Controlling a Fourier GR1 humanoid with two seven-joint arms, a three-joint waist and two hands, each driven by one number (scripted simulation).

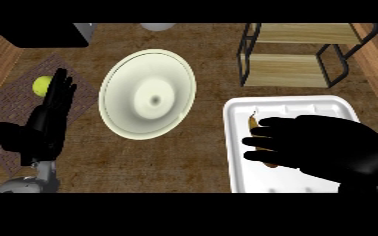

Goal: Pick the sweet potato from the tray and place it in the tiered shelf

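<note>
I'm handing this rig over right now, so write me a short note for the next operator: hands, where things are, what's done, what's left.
Right hand: over the white tray at lower right, fingers bent over the sweet potato; I can't tell if it is gripped.
Left hand: open, fingers up, resting at the left edge.
Sweet potato: in the tray, mostly hidden under the right hand.
Tiered shelf: upper right, behind the tray, nothing visible on its boards.
Also there: a large bowl mid-counter and a yellow-green ball on a mat at left.
Done: reach to the tray.
Left: secure the grasp, lift, move to the shelf, release.
</note>
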